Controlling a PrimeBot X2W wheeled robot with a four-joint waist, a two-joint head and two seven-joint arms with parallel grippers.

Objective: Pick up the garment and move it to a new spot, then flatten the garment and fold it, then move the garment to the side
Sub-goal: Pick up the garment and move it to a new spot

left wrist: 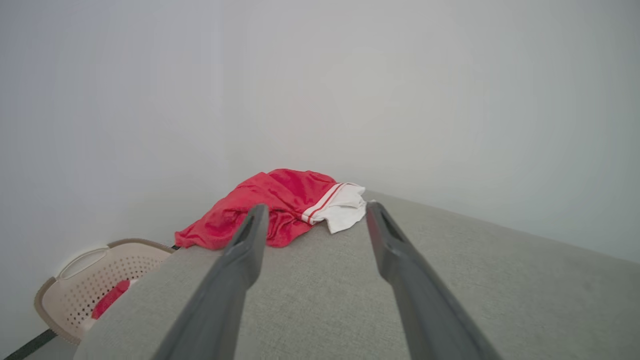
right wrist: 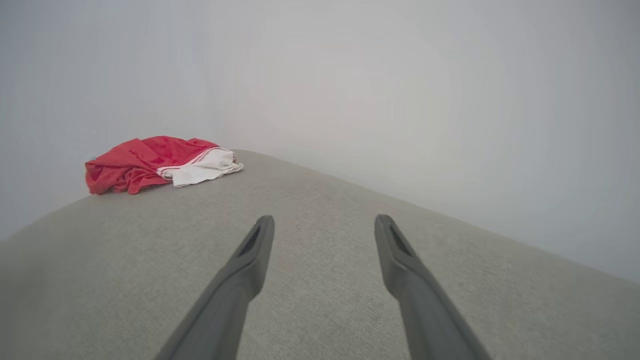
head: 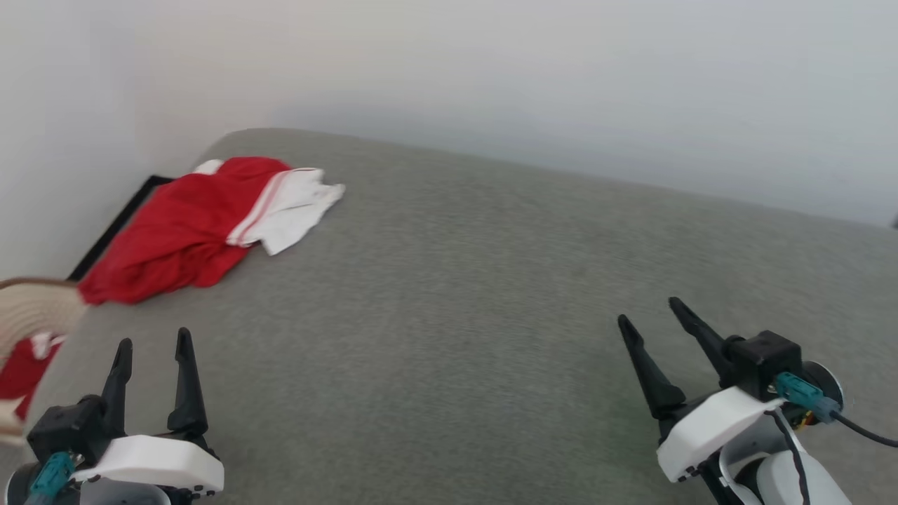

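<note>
Head view: we are seeing the garment (head: 175, 224) lying crumpled at the grey counter's (head: 456, 315) far left corner, left pincer (head: 154, 338) and right pincer (head: 649, 311) both spread apart, empty | Left wrist view: left pincer (left wrist: 317, 206) is pointing toward the garment (left wrist: 280, 200), not touching | Right wrist view: right pincer (right wrist: 324, 218) is hovering over bare counter, garment (right wrist: 145, 162) well apart.

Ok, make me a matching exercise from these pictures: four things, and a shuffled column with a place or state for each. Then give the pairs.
1. garment
2. basket
3. left end effector
4. right end effector

A. open, near right of the grey surface
B. beige, perforated, low beside the left edge
C. red and white, crumpled at the far left corner
D. open, near left

Pairs: 1-C, 2-B, 3-D, 4-A
</note>
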